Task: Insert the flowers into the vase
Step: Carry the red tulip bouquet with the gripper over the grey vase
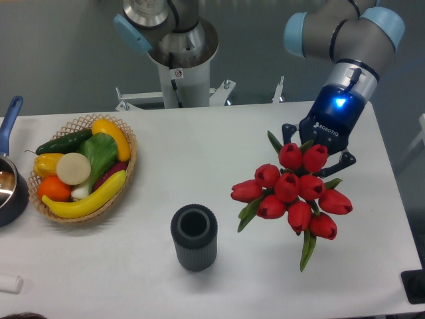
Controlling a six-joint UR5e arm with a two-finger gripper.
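The flowers (pixel 292 193), a bunch of red tulip buds with green leaves, hang at the right of the table with the buds turned toward the camera. My gripper (pixel 317 147) sits right behind the top of the bunch, its jaws on either side of the stems and its fingertips hidden by the buds. It appears shut on the flowers. The vase (pixel 194 236), a dark grey ribbed cylinder, stands upright with its mouth open at the front middle of the table, to the left of the bunch and apart from it.
A wicker basket (pixel 130 154) of fruit and vegetables stands at the left. A dark pot (pixel 12 196) with a blue handle sits at the left edge. A small white object (pixel 9 284) lies at the front left, and a black object (pixel 414 286) at the front right corner.
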